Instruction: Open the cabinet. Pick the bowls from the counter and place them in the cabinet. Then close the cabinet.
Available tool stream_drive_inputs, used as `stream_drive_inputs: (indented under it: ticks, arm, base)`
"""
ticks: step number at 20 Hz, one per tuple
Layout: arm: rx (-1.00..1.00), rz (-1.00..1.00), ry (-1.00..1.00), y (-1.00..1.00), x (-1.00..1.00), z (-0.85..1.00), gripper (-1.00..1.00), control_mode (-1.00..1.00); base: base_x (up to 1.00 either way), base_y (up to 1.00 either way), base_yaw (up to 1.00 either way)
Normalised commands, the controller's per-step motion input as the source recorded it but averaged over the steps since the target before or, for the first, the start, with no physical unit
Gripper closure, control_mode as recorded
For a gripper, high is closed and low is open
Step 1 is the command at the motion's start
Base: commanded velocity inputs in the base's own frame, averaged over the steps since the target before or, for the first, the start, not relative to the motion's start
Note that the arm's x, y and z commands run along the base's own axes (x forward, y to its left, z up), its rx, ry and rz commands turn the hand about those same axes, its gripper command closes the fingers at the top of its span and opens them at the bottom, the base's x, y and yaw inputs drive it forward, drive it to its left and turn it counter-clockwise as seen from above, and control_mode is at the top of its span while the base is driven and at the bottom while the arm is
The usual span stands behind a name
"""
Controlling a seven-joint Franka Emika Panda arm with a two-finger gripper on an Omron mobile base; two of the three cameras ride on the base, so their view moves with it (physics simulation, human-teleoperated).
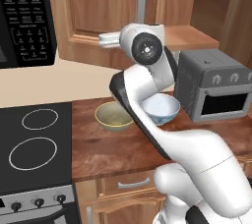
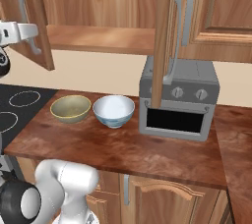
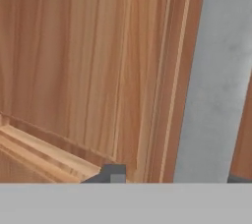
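My end effector (image 3: 172,179) sits hard against the left door of the cabinet (image 2: 98,2), its fingers either side of the door's grey bar handle (image 3: 211,85); I cannot tell whether they are clamped on it. Both cabinet doors stand swung out, the shelf bare. My arm reaches up and leftward, wrist level. The olive bowl (image 2: 71,108) and the white bowl (image 2: 113,110) rest side by side on the countertop (image 2: 123,149), beside the toaster oven (image 2: 178,105).
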Motion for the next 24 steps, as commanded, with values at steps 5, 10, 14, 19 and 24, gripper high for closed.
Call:
stream_drive_inputs:
  ticks: [5, 10, 14, 19, 24]
  arm:
    - [0.0, -0.14, 0.07, 1.0, -0.46, 0.0, 1.0, -1.0]
    - [0.01, -0.06, 0.0, 1.0, -0.53, -0.17, 1.0, -1.0]
    - [0.07, 0.0, 0.0, 0.94, -0.52, -0.3, 1.0, -1.0]
    - [0.1, 0.0, 0.0, 0.84, -0.21, -0.27, -1.0, -1.0]
    - [0.01, 0.01, -0.01, 0.07, -0.28, 0.02, -1.0, -1.0]
  base:
    - [0.0, 0.0, 0.0]
    - [0.0, 0.0, 0.0]
    - [0.0, 0.0, 0.0]
    - [0.0, 0.0, 0.0]
    - [0.0, 0.0, 0.0]
